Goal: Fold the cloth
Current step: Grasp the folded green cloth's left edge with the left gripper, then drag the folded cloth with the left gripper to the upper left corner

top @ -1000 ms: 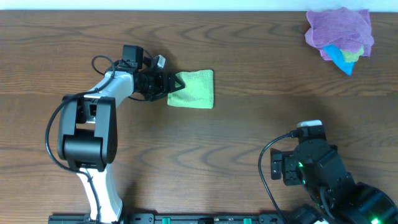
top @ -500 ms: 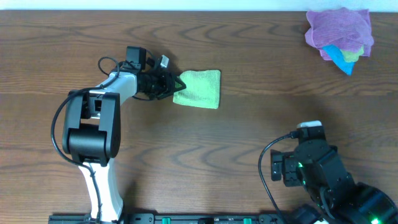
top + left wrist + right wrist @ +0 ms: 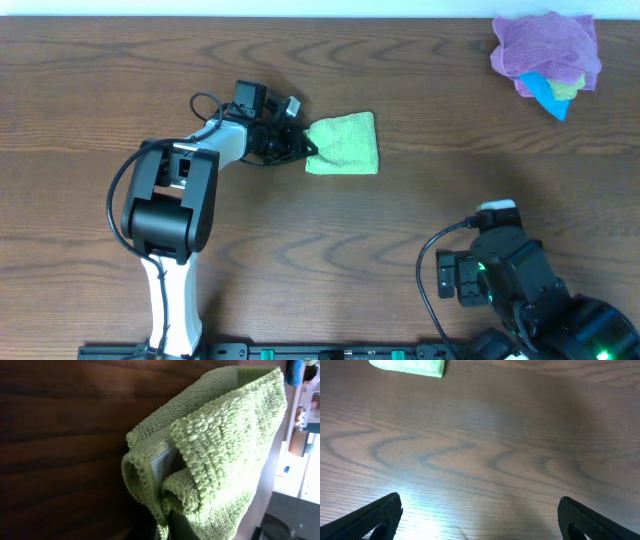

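The cloth lies folded into a small rectangle on the dark wood counter, in the far half and a little right of centre, with its left edge drawn to a point. The left end effector is at that point, closed on the gathered edge of the cloth, and its arm reaches in from the left. In the left wrist view the lime-green pile fills the middle and right of the frame, bunched in overlapping layers with beaded hems, and a sliver of white tag shows between two layers. The fingers themselves are mostly hidden by the fabric there. The right end effector is at the near right of the counter, well apart from the cloth, with its jaws spread wide and nothing between them; its camera sees the cloth only as a green strip at the far left. In the far right corner a crumpled purple cloth sits heaped over a blue cloth.
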Tool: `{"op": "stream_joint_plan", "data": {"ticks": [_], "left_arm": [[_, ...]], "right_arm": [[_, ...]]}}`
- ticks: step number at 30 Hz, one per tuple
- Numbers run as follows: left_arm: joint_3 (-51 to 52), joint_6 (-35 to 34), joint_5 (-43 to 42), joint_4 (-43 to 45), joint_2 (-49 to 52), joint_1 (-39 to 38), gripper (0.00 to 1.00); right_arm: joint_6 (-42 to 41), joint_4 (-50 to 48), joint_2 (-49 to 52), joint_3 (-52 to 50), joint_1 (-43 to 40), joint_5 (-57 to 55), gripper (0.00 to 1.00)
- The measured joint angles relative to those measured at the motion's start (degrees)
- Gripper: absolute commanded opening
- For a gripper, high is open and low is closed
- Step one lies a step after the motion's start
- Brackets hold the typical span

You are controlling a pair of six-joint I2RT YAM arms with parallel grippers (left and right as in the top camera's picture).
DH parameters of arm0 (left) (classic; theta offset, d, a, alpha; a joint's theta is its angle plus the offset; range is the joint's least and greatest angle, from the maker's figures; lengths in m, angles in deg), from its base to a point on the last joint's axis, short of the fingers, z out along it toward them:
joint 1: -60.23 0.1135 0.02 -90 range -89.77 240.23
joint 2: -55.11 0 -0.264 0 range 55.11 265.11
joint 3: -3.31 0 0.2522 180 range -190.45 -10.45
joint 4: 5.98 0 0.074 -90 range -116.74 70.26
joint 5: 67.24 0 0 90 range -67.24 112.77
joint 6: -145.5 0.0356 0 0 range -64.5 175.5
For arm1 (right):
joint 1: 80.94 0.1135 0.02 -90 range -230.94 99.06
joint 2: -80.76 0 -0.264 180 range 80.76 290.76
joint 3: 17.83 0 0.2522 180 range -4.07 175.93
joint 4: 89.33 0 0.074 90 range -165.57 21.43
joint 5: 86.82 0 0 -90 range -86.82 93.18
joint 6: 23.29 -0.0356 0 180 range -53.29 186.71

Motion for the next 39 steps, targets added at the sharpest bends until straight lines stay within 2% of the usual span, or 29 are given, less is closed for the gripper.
{"op": "stream_joint_plan", "data": {"ticks": [12,19,25,29,34,39], "left_arm": [[-1.2,-0.2,-1.6,-1.8,0.8,0.9,0.06],[-1.2,0.1,0.3,-4.0,-0.4,3.0,0.06],[-1.0,1.9,5.9,-7.7,-3.7,7.2,0.06],[-1.6,4.9,9.4,-13.3,-7.5,10.0,0.06],[-8.2,9.9,15.1,-21.5,-8.7,12.2,0.06],[-13.4,14.2,20.2,-23.8,-8.7,13.2,0.06]], "right_arm": [[-1.7,-1.4,0.3,0.0,0.0,0.0,0.99],[-2.4,-3.9,4.8,0.0,0.0,0.0,0.99],[-2.7,-7.5,9.4,-0.1,0.0,0.1,0.99],[-2.7,-9.9,10.8,-0.1,0.0,0.7,0.99],[-2.6,-11.0,12.2,-0.1,0.0,1.0,0.99],[-2.6,-11.6,13.2,-0.1,0.0,1.1,0.99]]}}
